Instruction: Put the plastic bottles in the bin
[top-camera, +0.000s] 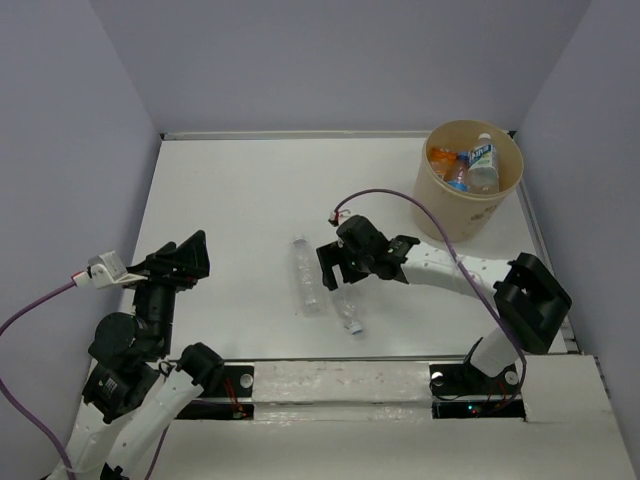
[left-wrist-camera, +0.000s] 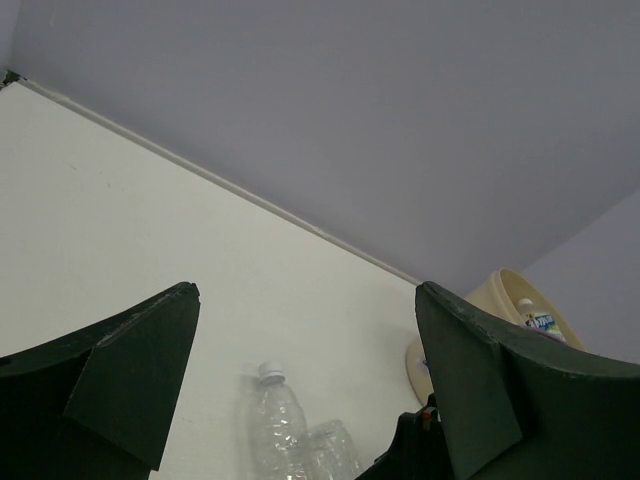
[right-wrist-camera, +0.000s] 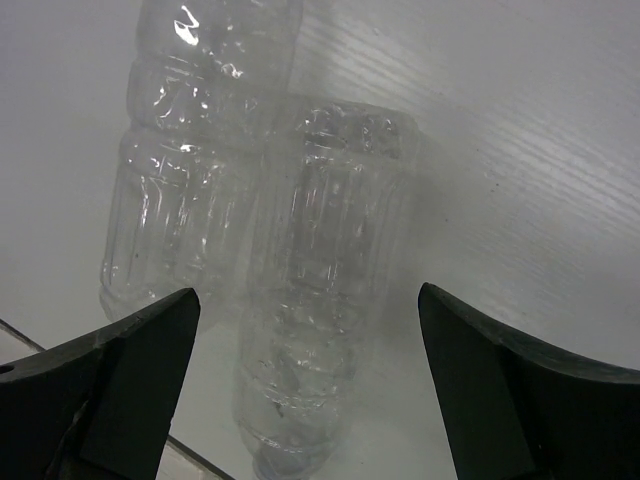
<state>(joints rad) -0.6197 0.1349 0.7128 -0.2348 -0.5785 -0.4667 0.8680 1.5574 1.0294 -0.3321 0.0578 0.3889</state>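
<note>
Two clear plastic bottles lie side by side on the white table: a long one (top-camera: 304, 274) and a shorter one (top-camera: 348, 310) with its cap toward the near edge. My right gripper (top-camera: 338, 278) is open just above the shorter bottle. In the right wrist view this bottle (right-wrist-camera: 320, 300) lies between the spread fingers of the gripper (right-wrist-camera: 307, 295), untouched, with the long one (right-wrist-camera: 190, 150) to the left. The tan bin (top-camera: 497, 205) at the far right holds an orange-labelled bottle (top-camera: 442, 157), a blue-labelled one (top-camera: 458, 177) and a white-green one (top-camera: 483, 165). My left gripper (top-camera: 195, 255) is open and empty at the left.
The left wrist view looks between the open left gripper's (left-wrist-camera: 307, 290) fingers across the table at the clear bottles (left-wrist-camera: 275, 420) and the bin's rim (left-wrist-camera: 500, 295). Purple walls enclose the table on three sides. A cable (top-camera: 400, 200) loops over the right arm.
</note>
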